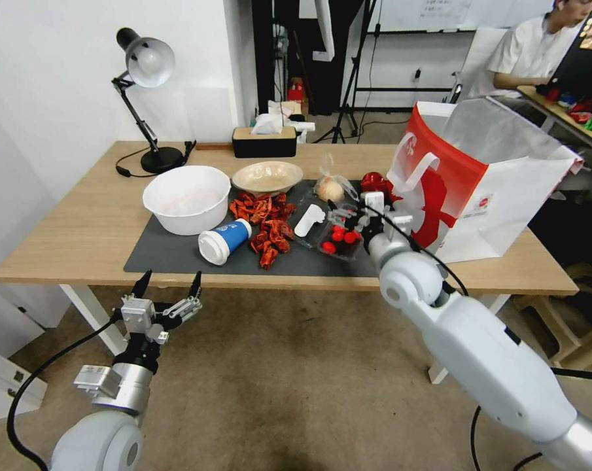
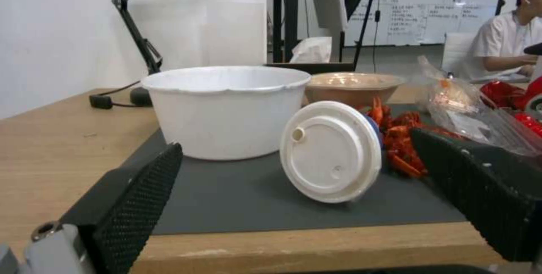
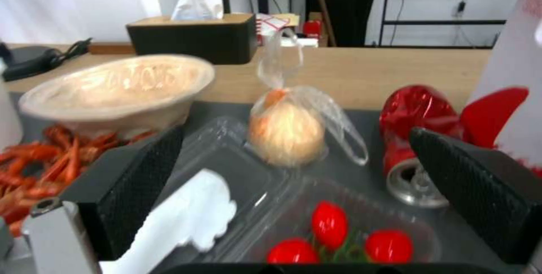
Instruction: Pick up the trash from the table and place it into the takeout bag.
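Right gripper (image 1: 364, 212), mid-frame: arm extended over clear clamshell tray (image 1: 338, 239), jaws wide. Left gripper (image 1: 168, 286), lower left: jaws wide, below table (image 1: 80, 229) edge.

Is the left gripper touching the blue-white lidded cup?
Apart. In the head view the left gripper hangs before the table edge, clear of the blue-white lidded cup.

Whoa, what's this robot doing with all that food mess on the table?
It is clearing meal leftovers into the takeout bag at the table's right end. The right gripper hovers, fingers open, over a clear tray of red tomatoes, with the clear bag with pale lump and crushed red can just beyond. The left gripper waits open at the table's near edge, facing the blue-white lidded paper cup. Nothing is held yet.
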